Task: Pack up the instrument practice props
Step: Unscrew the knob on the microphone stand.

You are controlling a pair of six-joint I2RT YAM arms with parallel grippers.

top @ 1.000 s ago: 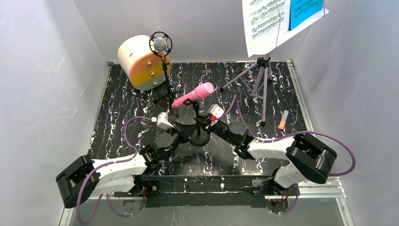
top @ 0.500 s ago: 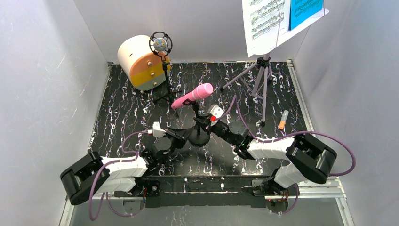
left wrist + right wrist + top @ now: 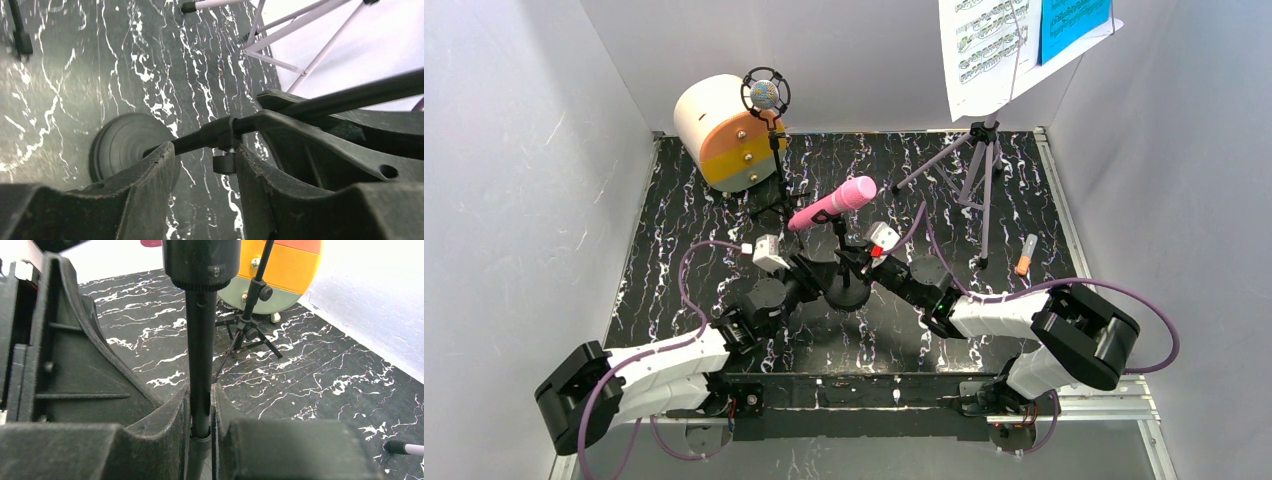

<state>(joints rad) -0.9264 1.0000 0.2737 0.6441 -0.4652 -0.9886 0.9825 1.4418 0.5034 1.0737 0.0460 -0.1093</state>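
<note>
The upright black stand pole (image 3: 201,340) is clamped in the right end effector (image 3: 200,407). The left end effector (image 3: 204,152), jaws parted, straddles the pole's knob from the left and grips nothing.

Black marbled tabletop (image 3: 674,250). Far left: cream cylinder box (image 3: 714,130), black mic tripod (image 3: 777,180) just beside. Centre: round-base mic stand (image 3: 120,147). Far right: lilac tripod legs (image 3: 987,200), orange-tipped pen (image 3: 1025,256).

There are two microphones: one pink microphone (image 3: 836,202) and one microphone (image 3: 765,95) with a silver head. There are two black microphone stands: one tripod (image 3: 248,332) and one round-footed stand (image 3: 122,150). One lilac music stand (image 3: 984,130) carries two pages, one white page (image 3: 984,50) and one blue page (image 3: 1072,22). On the counter (image 3: 674,240) are one cream box (image 3: 709,120) and one pen (image 3: 1026,255).
</note>
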